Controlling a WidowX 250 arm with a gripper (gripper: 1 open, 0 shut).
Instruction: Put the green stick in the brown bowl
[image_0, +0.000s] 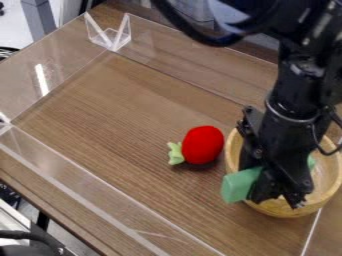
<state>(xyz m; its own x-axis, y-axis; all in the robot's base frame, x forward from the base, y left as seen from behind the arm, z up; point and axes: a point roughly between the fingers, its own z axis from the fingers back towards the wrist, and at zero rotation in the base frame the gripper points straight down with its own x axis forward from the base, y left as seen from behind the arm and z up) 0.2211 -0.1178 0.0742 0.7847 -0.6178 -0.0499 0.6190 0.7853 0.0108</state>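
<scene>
The green stick (242, 186) is a flat matte green block held in the air, its lower end over the near left rim of the brown bowl (315, 203). My gripper (267, 185) is shut on the green stick from above, with the black arm rising up to the top right. The bowl is a round light-brown wooden one at the right of the table, partly hidden behind the arm and gripper. The stick's middle is covered by the fingers.
A red round toy with small green leaves (198, 145) lies just left of the bowl. Clear acrylic walls (107, 36) border the wooden table (107, 110) at the back and left; the table's front edge runs at the lower left, well away from the bowl.
</scene>
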